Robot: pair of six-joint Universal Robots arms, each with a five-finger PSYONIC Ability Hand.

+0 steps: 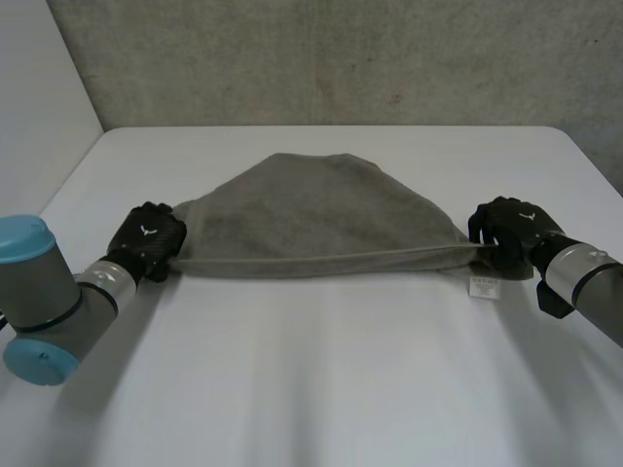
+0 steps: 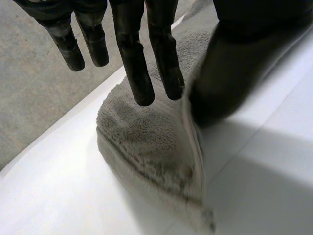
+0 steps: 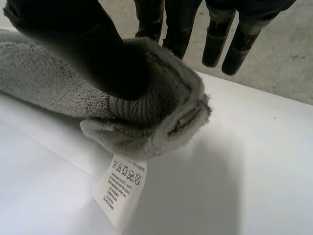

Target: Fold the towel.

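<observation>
Head view, white table [image 1: 311,389], grey towel [image 1: 311,219], rough concrete wall [image 1: 341,58] behind

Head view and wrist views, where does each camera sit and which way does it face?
Head view: between and behind the arms, looking down at the table; both arms, left hand and right hand show.
Left wrist view: on the left wrist, looking along its hand at a towel corner it pinches.
Right wrist view: on the right wrist; its own hand pinches the other corner, by the label.
Shared: head and right wrist views both show the label.
</observation>
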